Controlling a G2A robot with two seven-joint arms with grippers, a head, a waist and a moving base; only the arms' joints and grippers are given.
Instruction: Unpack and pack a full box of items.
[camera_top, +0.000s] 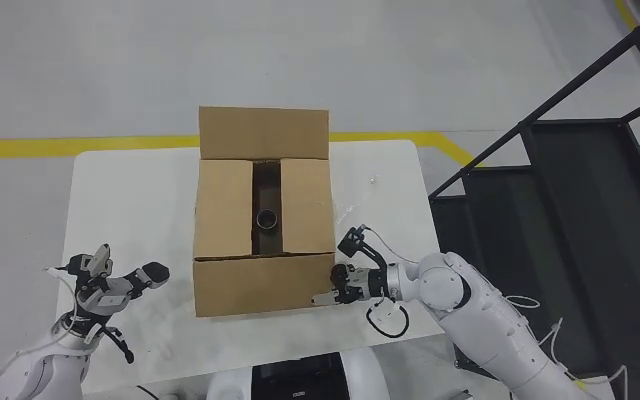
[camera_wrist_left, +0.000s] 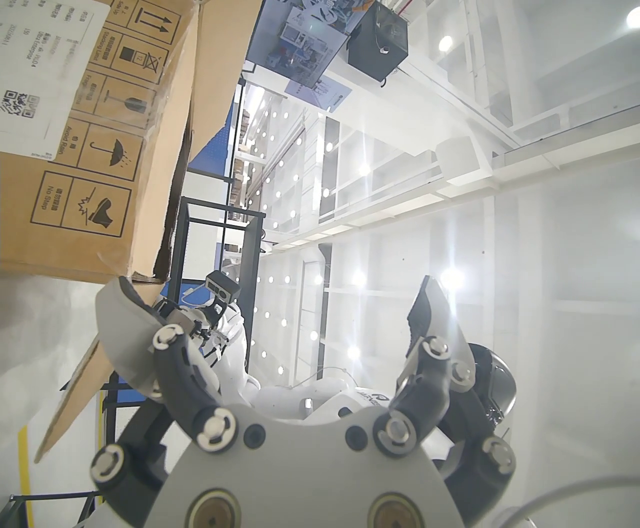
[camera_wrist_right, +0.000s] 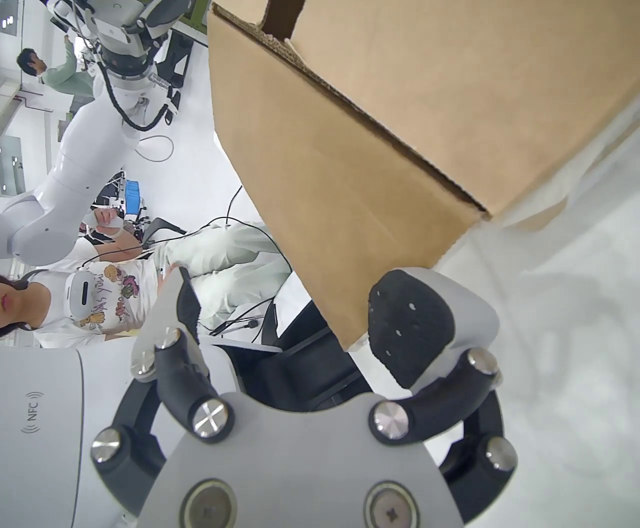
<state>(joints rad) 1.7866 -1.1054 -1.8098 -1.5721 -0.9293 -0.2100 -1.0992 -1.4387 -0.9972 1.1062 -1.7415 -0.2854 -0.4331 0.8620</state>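
A brown cardboard box (camera_top: 264, 225) stands mid-table. Its far flap is folded back, and its two side flaps lie almost shut. The gap between them reveals a dark round item (camera_top: 268, 217) inside. The front flap (camera_top: 262, 284) hangs toward me. My right gripper (camera_top: 333, 284) is open at the box's near right corner. In the right wrist view, the corner of the front flap (camera_wrist_right: 320, 210) sits between the fingers of that gripper (camera_wrist_right: 295, 315), close to the black pad (camera_wrist_right: 412, 322). My left gripper (camera_top: 128, 268) is open and empty, off the box's near left corner. The left wrist view has this gripper (camera_wrist_left: 275, 310) beside the printed box side (camera_wrist_left: 75, 125).
The white table (camera_top: 130, 200) has bare room to the left and right of the box. A black metal stair frame (camera_top: 560, 180) stands just beyond the table's right edge. A yellow line (camera_top: 100, 146) runs across the floor behind the table.
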